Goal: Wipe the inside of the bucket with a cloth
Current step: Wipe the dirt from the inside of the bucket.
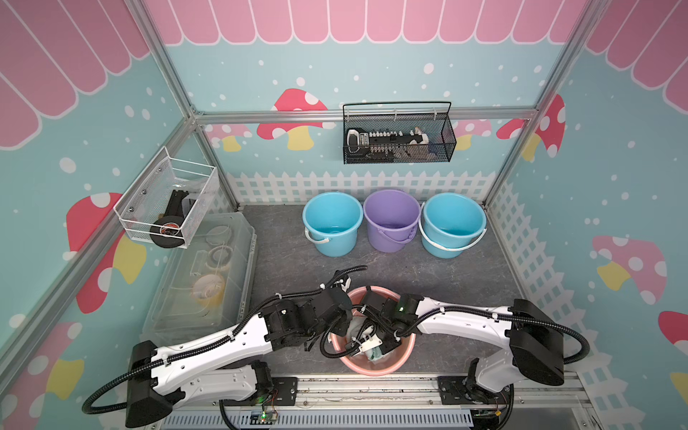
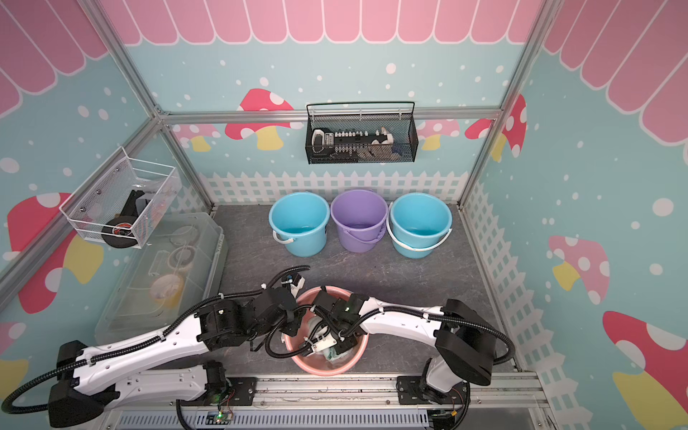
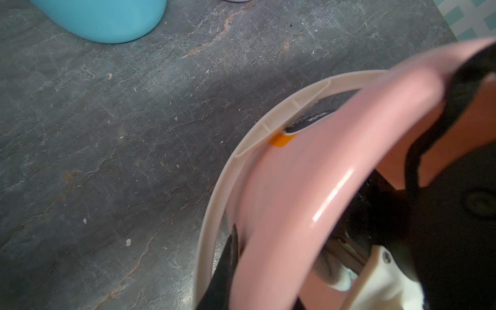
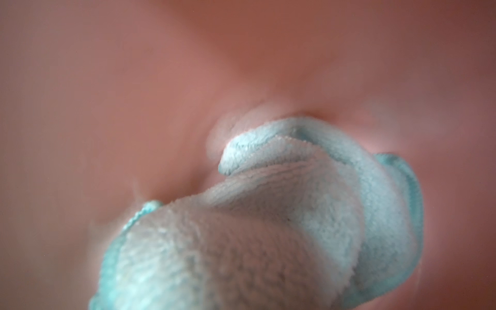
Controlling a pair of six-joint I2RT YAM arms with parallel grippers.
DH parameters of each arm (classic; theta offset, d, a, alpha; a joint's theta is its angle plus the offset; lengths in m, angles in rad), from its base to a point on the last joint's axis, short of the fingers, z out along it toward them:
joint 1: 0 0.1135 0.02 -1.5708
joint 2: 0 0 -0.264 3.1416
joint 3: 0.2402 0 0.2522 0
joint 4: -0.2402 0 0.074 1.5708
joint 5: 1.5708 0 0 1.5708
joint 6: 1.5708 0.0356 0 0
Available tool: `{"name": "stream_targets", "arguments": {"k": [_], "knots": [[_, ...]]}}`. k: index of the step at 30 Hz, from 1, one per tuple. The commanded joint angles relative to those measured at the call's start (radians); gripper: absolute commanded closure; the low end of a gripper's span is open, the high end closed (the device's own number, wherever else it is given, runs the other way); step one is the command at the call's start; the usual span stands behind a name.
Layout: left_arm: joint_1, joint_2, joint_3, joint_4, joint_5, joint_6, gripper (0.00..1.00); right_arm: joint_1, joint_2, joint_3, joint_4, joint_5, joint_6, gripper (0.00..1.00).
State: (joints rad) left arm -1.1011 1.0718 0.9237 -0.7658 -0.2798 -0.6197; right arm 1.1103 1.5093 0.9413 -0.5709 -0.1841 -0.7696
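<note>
Lower ctr of both top views, the pink bucket (image 1: 372, 369) stands on the grey surface (image 1: 298, 268) w/ both arms crowded over its mouth. Left end effector (image 3: 248, 249) looks clamped on the rim at the bucket's upper-left edge: one black finger outside the wall, the inner one hidden. Right end effector (image 1: 378, 350) is down inside, closed, w/ the cloth (image 4: 268, 228) bunched out of it against pink plastic; wall or floor, can't tell. Step in hand, I judge, is the wipe itself, not yet finished. To do it well: hold the rim clamp firm so the bucket can't slide or tip. Press the cloth flat, sweep round the wall, then the floor, and don't loosen the pinch or the cloth drops. Cables (image 1: 335, 346) of the 2 arms lie v. close, so short strokes are prob. safer. Containers, left to right: white wire basket (image 1: 201, 208) on the left wall w/ a black tape roll (image 1: 165, 232) + other dark bits. Clear bin (image 1: 238, 238) below it, lid on, tape rolls showing through. At the back, close in a row: blue bucket (image 1: 335, 245); purple bucket (image 1: 387, 242), w/ a black mesh basket (image 1: 398, 156) on the wall above it holding a long black-and-white item, too small to name; then 2nd blue bucket (image 1: 454, 212). All 3 seem empty.
</note>
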Motion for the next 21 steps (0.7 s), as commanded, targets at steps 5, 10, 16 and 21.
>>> {"name": "stream_targets", "arguments": {"k": [5,10,16,21], "knots": [[0.002,0.024,0.027,0.109,-0.007,-0.02,1.0,0.01,-0.05,-0.103,0.556,-0.011,0.112,1.0],[0.001,0.022,0.027,0.111,-0.002,-0.021,1.0,0.011,-0.048,-0.13,0.721,0.31,0.064,1.0],[0.001,0.02,0.029,0.111,-0.007,-0.013,1.0,0.012,-0.023,-0.054,0.484,0.543,-0.091,1.0],[0.001,0.021,0.029,0.111,-0.013,-0.003,1.0,0.016,-0.001,0.01,0.151,0.64,-0.158,1.0]]}}
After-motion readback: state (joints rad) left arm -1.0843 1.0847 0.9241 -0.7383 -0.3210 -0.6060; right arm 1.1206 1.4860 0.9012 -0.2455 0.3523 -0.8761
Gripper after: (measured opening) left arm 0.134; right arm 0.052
